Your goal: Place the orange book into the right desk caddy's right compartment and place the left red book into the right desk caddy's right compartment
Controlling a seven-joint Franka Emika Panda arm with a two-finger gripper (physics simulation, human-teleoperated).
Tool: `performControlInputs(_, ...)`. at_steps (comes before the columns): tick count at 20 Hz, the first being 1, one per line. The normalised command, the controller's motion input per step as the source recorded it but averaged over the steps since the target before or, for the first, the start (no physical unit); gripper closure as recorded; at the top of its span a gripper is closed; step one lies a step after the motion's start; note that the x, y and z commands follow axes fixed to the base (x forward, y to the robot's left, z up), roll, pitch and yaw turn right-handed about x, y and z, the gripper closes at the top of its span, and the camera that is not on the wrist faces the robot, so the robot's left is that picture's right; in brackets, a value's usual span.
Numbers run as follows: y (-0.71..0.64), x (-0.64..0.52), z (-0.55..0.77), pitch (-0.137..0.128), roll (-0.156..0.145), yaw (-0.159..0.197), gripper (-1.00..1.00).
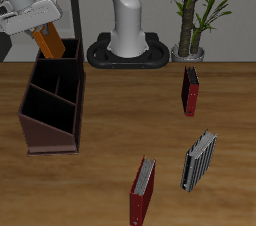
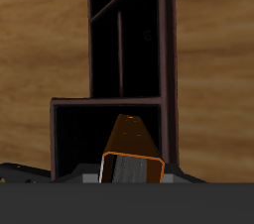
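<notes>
Exterior view: gripper point(image 1: 42, 32) pinching the orange book point(image 1: 47, 42) between its fingers, holding it tilted over the back end of the right desk caddy point(image 1: 52, 105). Wrist view: hanging just above a dark compartment. Standing upright well apart on the table point(image 1: 110, 150): the left red book point(image 1: 190, 91), striped book point(image 1: 198, 160), brighter red book point(image 1: 142, 191).

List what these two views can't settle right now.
- Gripper, exterior view: fingertips are lost behind the orange book, and the frame edge cuts the hand.
- Fingers, wrist view: only dark slivers show at the frame edge, so the grip itself is unseen.
- Caddy floor, both views: black shadow hides whatever lies in the compartments.
- Dark red book and the other two books: out of the wrist view.
</notes>
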Motion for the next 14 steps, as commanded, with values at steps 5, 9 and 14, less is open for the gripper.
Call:
performControlInputs(5, 0.02, -0.04, -0.24, 0.017, 0.007, -0.001, 1.0)
performControlInputs(9, 0.04, -0.05, -0.3, 0.024, 0.019, 0.015, 1.0)
performControlInputs(14, 0.06, -0.01, -0.17, 0.018, 0.006, -0.002, 1.0)
